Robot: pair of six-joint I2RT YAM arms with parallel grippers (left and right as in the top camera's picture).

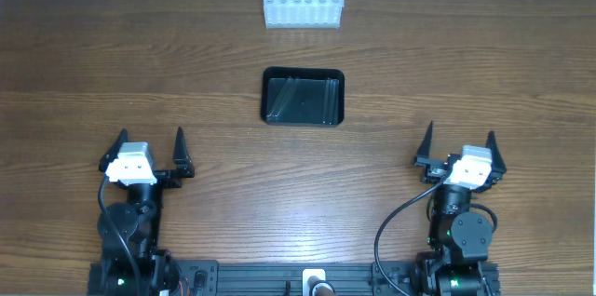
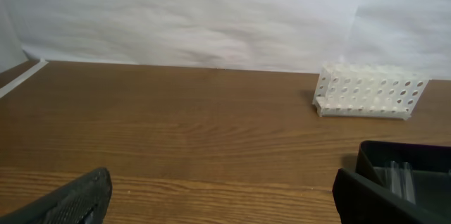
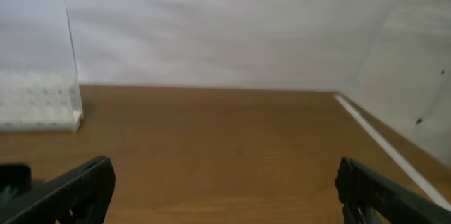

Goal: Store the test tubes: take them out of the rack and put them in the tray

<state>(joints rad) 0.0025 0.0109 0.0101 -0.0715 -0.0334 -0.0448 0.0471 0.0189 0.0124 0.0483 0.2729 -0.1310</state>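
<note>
Top cam: white rack sits at the far side of the counter, the black tray is a bit nearer with clear tubes lying flat in it, and the left claw and right claw are back by their bases, both spread wide. Left wrist cam: rack stands upright beyond the tray, not touching it. Right wrist cam: rack farther out, spread fingers over bare counter.

1. The tray runs off the left wrist view's edge, one corner behind a finger.
2. The rack is cut by the right wrist view's edge.
3. The test tubes in the tray are too faint to count.
</note>
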